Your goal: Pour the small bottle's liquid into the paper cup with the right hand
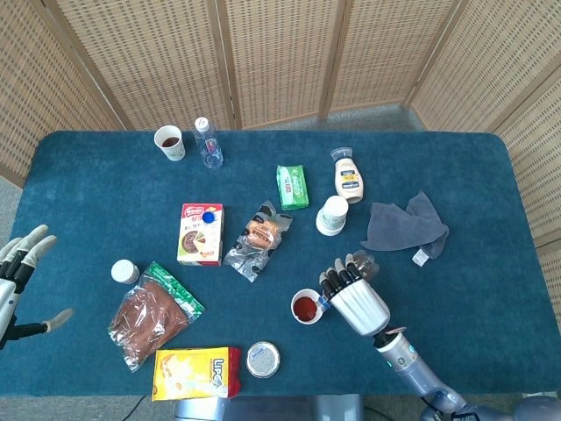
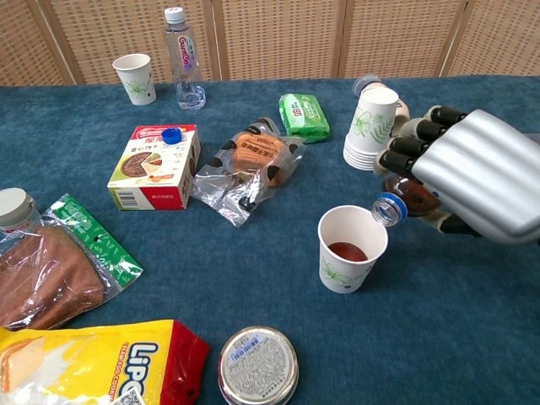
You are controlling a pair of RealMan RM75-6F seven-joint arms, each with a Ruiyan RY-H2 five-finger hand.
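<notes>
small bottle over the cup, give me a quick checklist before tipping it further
1. Right hand grips the small bottle firmly: ok, fingers wrapped around it.
2. Bottle mouth over the paper cup rim: ok, the mouth sits at the rim's right edge in the chest view.
3. Cap off: ok, the mouth looks open.
4. Cup upright with room left: ok, red liquid only at the bottom.
5. Liquid left in the bottle: ok, some shows below the neck, though the hand hides how much.
6. Left hand clear of the pour: ok, at the table's far left edge.

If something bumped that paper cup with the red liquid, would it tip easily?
Probably. The paper cup looks thin and light, and holds only a little red liquid, so little weighs it down. It narrows toward its base, so a bump near the rim would likely topple it and spill.
</notes>
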